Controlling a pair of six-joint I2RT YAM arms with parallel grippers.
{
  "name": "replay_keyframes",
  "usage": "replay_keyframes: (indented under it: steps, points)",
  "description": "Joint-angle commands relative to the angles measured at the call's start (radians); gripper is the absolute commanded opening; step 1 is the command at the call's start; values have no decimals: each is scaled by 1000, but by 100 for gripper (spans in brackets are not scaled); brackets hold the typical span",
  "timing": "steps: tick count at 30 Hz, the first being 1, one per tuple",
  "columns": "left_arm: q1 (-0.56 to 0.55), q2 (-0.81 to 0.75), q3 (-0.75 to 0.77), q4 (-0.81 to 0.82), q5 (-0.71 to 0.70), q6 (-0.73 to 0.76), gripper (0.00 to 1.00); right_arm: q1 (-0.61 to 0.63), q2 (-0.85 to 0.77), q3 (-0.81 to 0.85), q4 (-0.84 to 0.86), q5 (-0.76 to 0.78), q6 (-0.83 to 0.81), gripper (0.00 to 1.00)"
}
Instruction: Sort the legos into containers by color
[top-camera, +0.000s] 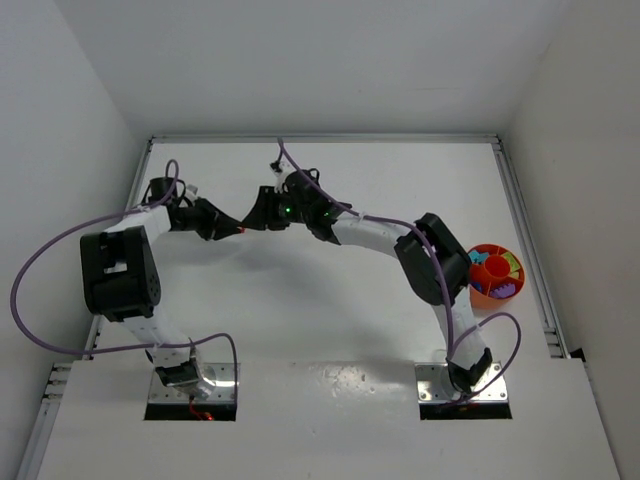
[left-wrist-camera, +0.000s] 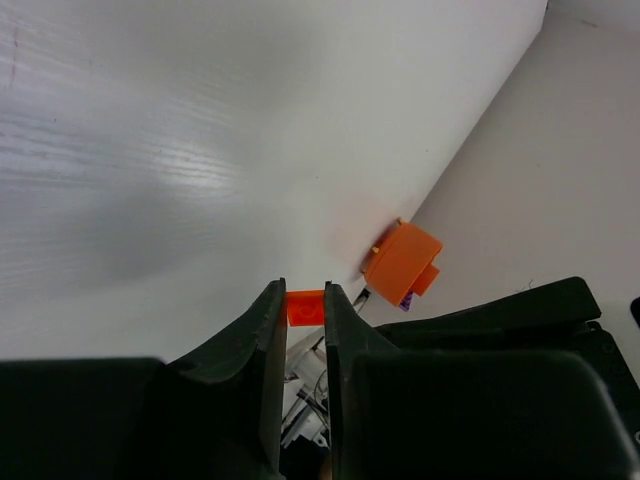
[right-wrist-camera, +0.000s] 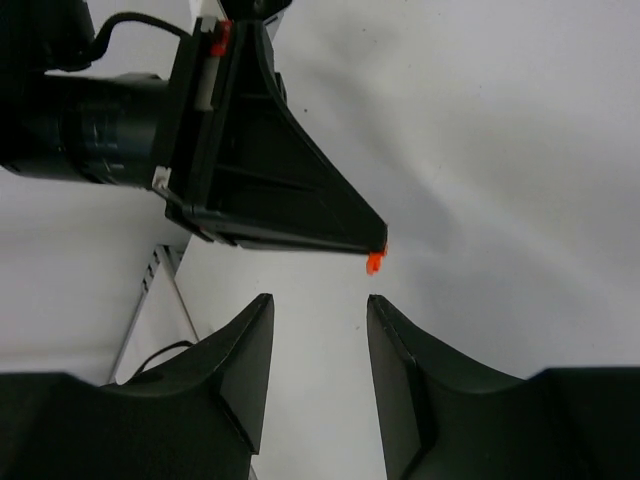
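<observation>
While left tool (left-wrist-camera: 304, 292) pinches orange lego (left-wrist-camera: 305, 308), right tool (right-wrist-camera: 320, 303) gapes opposite.

Left arm (top-camera: 120, 275): white tubes with big black blocks at the bends.
Right arm (top-camera: 430, 262): the same white and black.
Purple wire (top-camera: 13, 295): thin, and one runs along each arm.
Base plates (top-camera: 222, 380): shiny grey metal squares.
Left gripper (left-wrist-camera: 305, 298): two black fingers with flat sides.
Right gripper (right-wrist-camera: 318, 325): two black fingers, flat and narrow at the tips.
Green light (top-camera: 288, 211): a tiny dot on the right wrist.
</observation>
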Motion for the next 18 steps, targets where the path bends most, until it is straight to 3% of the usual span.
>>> replay_keyframes:
  steps: [1,18]
  points:
    - [-26,-45,-23,38,32,-49,0,15,18,58,41,33,29,43]
    - [-35,-72,-43,65,60,-72,0,15,37,58,-20,85,20,43]
